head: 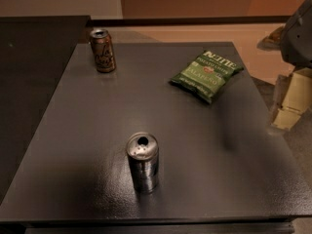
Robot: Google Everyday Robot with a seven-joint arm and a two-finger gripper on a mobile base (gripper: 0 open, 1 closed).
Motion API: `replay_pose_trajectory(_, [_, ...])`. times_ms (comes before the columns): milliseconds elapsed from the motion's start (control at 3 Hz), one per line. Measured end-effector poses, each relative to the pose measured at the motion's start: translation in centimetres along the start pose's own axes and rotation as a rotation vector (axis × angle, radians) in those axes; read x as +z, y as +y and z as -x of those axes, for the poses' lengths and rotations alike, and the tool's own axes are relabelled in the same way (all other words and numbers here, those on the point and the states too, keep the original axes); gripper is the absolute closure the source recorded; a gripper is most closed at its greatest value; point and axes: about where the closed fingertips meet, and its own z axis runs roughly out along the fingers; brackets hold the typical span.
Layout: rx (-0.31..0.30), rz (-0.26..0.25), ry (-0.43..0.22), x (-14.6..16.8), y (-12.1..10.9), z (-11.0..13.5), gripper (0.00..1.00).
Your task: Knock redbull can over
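The redbull can (pixel 143 162), a slim shiny silver can with an opened silver top, stands upright near the front middle of the dark table (pixel 73 130). My gripper (pixel 290 101), pale cream under a grey arm, hangs off the table's right edge, level with the table's middle. It is far to the right of the can and touches nothing.
A brown can with cursive script (pixel 102 50) stands upright at the table's back left. A green chip bag (pixel 207 75) lies flat at the back right, between the gripper and the far edge. A second dark surface (pixel 29 57) adjoins on the left.
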Motion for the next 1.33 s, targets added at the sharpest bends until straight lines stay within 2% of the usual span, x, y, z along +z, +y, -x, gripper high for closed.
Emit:
replay_pose_trajectory(333, [-0.063, 0.097, -0.094, 1.8, 2.3, 2.1, 0.0])
replay_pose_trajectory(667, [-0.137, 0.192, -0.201, 3.8, 5.8, 4.9, 0.0])
replay_pose_trajectory(1000, [-0.188, 0.254, -0.29, 5.8, 8.7, 7.8, 0.0])
replay_pose_trajectory(1333, [-0.215, 0.278, -0.382, 7.2, 10.7, 10.6, 0.0])
